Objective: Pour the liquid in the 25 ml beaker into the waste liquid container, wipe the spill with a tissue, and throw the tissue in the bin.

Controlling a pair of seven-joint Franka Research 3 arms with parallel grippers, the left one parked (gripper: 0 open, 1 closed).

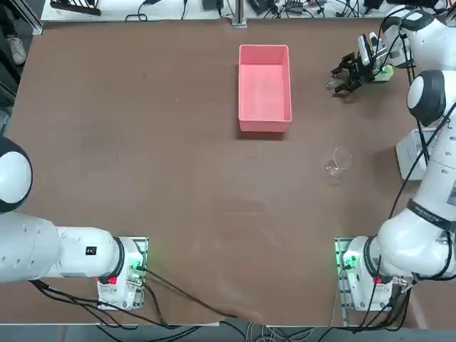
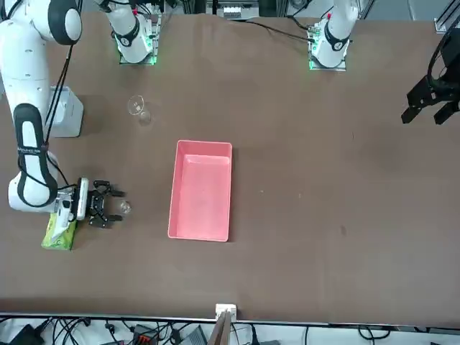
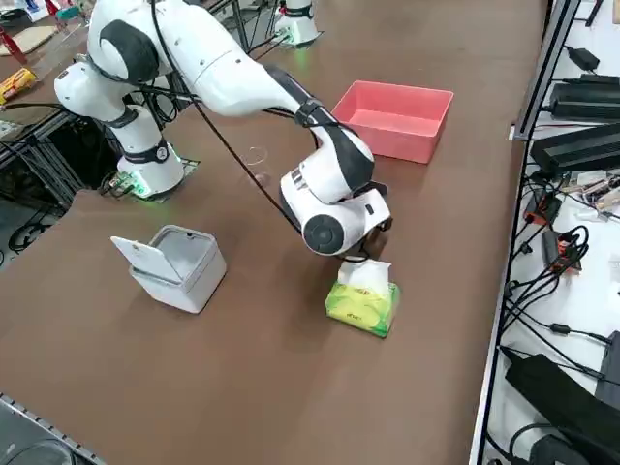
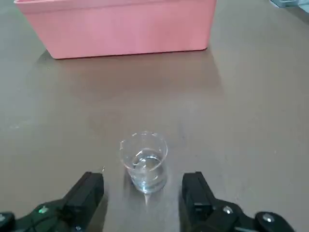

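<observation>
Beaker [image 4: 146, 169] of clear glass looks light, slippery, breakable; the released claw [image 4: 143, 198] should pinch its side walls softly.

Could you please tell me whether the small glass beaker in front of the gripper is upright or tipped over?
Upright: the right wrist view shows the small beaker standing on its base, its round rim facing up.

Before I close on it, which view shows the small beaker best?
Right wrist: the beaker stands whole between the open tool's fingers. Top and front show just its small clear shape beside them; right side doesn't show it.
</observation>
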